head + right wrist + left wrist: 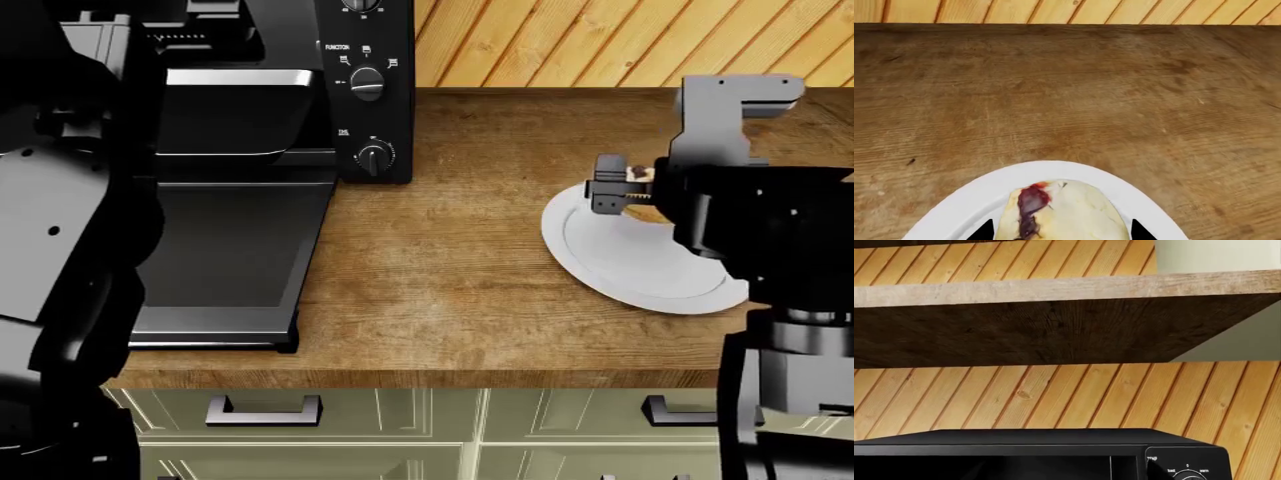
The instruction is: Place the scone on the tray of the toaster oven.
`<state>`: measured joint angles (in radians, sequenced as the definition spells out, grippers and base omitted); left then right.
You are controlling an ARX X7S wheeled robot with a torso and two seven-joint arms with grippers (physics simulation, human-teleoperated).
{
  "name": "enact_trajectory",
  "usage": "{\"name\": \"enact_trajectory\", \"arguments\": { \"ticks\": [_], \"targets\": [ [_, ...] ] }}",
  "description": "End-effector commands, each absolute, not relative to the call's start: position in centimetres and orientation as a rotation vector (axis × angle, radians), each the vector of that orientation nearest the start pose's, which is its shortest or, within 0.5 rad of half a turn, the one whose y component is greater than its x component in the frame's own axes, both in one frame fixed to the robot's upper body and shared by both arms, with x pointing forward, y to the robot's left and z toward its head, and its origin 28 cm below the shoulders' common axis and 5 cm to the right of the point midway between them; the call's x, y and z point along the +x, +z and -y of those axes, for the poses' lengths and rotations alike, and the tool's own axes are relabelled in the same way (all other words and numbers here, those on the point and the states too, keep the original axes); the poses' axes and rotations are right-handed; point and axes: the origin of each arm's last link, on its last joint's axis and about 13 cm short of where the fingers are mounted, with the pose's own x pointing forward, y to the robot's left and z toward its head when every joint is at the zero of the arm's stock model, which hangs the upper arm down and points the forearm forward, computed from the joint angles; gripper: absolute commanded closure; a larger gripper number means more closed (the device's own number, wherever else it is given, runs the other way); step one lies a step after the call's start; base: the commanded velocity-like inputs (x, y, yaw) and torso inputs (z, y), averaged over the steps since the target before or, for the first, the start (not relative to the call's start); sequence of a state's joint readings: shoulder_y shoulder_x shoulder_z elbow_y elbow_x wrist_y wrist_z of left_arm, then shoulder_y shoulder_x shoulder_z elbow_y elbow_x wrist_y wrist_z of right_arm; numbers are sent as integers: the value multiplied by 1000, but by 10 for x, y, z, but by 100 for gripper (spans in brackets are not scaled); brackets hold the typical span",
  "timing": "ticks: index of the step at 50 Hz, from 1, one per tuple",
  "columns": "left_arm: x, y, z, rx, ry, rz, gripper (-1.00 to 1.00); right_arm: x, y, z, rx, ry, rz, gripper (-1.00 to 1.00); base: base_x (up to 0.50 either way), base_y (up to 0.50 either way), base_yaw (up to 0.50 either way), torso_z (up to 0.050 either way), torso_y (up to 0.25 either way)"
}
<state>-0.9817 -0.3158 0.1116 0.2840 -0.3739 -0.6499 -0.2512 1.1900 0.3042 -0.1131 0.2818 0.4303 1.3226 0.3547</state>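
The scone (1067,210), pale yellow with a dark red streak, lies on the far edge of a white plate (954,215). My right gripper (1061,232) is open with its jaws on either side of the scone, a thin gap showing at each side. In the head view the gripper (617,187) is low over the plate (627,260) and the scone (642,172) barely shows. The black toaster oven (360,60) stands at the back left, its door (220,250) folded down flat. The tray (220,115) sits inside the opening. My left gripper is partly in view.
The left arm (60,230) fills the left edge of the head view, in front of the oven. The left wrist view shows the oven's top (1054,440), a wooden shelf (1054,325) above it and a plank wall. Drawers (267,410) sit below the counter's front edge.
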Motion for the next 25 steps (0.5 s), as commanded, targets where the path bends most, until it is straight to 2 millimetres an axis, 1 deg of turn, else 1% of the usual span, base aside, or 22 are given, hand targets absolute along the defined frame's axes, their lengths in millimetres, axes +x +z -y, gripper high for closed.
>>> {"name": "enact_trajectory", "arguments": {
  "ticks": [1,13,14,15,25],
  "targets": [
    [310,305,-240,20,49,574,-100,347,278,160,-54,-239,-364,100,0,0,0,0,0],
    [306,313,-241,16,55,602,-100,338,306,154,-96,-222,-290,100,0,0,0,0,0],
    [303,324,-243,26,63,631,-100,335,330,147,-110,-190,-217,100,0,0,0,0,0],
    [303,324,-243,28,66,634,-100,335,333,146,-112,-185,-209,100,0,0,0,0,0],
    [302,325,-244,26,69,639,-100,331,347,138,-129,-139,-153,100,0,0,0,0,0]
  ]
}}
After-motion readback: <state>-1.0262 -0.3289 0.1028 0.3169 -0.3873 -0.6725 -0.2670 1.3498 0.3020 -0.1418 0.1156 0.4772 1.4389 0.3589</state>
